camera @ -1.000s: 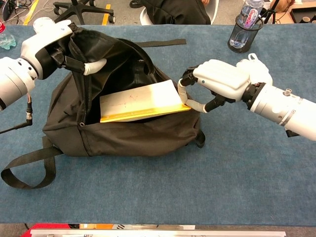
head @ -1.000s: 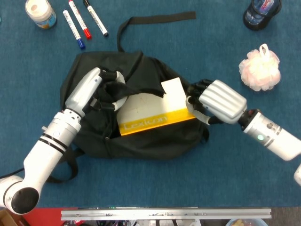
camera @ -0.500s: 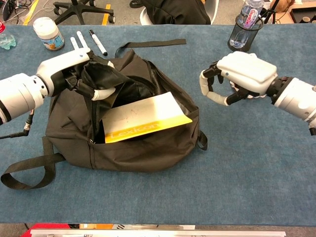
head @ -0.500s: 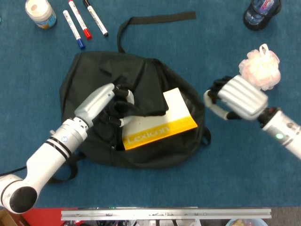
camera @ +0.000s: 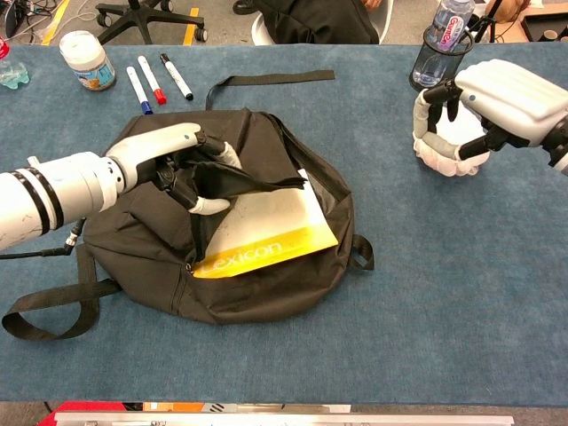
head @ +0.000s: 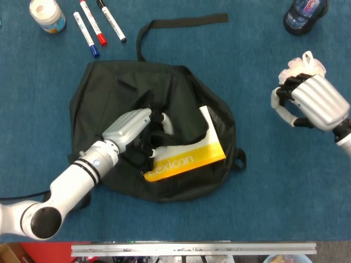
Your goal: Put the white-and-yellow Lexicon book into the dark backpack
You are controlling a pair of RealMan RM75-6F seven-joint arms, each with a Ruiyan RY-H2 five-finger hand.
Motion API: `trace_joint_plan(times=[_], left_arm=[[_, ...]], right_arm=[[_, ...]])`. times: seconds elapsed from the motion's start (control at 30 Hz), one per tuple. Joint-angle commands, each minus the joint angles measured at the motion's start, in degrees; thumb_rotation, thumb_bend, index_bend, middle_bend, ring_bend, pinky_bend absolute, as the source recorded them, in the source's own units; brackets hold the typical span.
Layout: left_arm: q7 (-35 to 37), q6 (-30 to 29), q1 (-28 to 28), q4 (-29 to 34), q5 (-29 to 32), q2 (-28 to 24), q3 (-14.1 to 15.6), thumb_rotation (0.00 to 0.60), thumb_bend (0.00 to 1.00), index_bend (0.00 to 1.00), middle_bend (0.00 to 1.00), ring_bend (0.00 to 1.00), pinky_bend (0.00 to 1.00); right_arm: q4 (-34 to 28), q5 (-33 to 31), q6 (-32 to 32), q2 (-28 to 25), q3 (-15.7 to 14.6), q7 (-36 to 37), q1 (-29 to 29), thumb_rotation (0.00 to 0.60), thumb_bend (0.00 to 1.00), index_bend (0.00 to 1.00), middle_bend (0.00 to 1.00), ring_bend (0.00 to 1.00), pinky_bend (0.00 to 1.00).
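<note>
The dark backpack (head: 109, 93) lies flat in the middle of the blue table, its opening facing right. The white-and-yellow Lexicon book (head: 184, 160) sits partly inside that opening, with its yellow spine and one white corner showing. In the chest view the book (camera: 266, 222) lies under a lifted black flap. My left hand (head: 131, 126) grips that flap at the mouth of the bag; it shows in the chest view as well (camera: 164, 151). My right hand (head: 315, 101) hovers far right, clear of the bag, fingers loosely curved and holding nothing (camera: 506, 93).
Several markers (head: 98, 24) and a white jar (head: 46, 13) lie at the back left. A water bottle in a dark holder (head: 304, 13) stands at the back right. A pink bath pouf (head: 296, 66) sits just behind my right hand. A strap loop (camera: 44, 306) trails off the bag's front left.
My right hand let go of the book and pulled away to the right and back. My left hand lowered the flap over the book, which has slid deeper into the bag.
</note>
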State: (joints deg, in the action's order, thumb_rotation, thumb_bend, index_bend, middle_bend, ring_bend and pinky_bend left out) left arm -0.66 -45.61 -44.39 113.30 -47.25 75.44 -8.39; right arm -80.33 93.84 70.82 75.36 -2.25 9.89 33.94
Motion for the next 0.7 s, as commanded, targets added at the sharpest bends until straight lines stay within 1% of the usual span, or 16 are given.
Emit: trace_joint_plan(times=[0.03, 0.13, 0.2, 0.3, 0.7], left_arm=[[-4.2, -0.2, -3.3, 1.3, 5.1, 0.1, 1.0, 0.600, 0.28, 0.00, 0.00, 0.00, 0.20], [-7.1, -0.8, -4.8, 2.0, 6.9, 0.3, 2.3, 0.600, 0.28, 0.00, 0.00, 0.00, 0.19], [-7.9, -1.1, -5.4, 2.5, 7.9, 0.3, 2.5, 0.600, 0.27, 0.00, 0.00, 0.00, 0.19], [-7.8, -1.8, -5.2, 3.6, 7.5, -0.2, 2.6, 0.600, 0.27, 0.00, 0.00, 0.00, 0.19], [-3.8, -2.9, -0.5, 10.4, -4.0, -6.3, 3.6, 0.600, 0.27, 0.00, 0.00, 0.00, 0.19]], right_arm=[[0.2, 0.0, 0.2, -0.2, 0.2, 0.4, -0.3, 0.600, 0.41, 0.71, 0.64, 0.48, 0.50], [0.4, 0.1, 0.3, -0.3, 0.4, 0.8, -0.7, 0.600, 0.41, 0.71, 0.64, 0.48, 0.50], [0.5, 0.1, 0.4, -0.3, 0.5, 1.0, -0.9, 0.600, 0.41, 0.71, 0.64, 0.49, 0.50], [0.6, 0.2, 0.6, -0.5, 0.7, 1.0, -1.2, 0.600, 0.41, 0.71, 0.64, 0.49, 0.50], [-0.1, -0.6, 0.7, -1.9, 2.4, 1.0, -1.9, 0.600, 0.41, 0.71, 0.64, 0.49, 0.50]])
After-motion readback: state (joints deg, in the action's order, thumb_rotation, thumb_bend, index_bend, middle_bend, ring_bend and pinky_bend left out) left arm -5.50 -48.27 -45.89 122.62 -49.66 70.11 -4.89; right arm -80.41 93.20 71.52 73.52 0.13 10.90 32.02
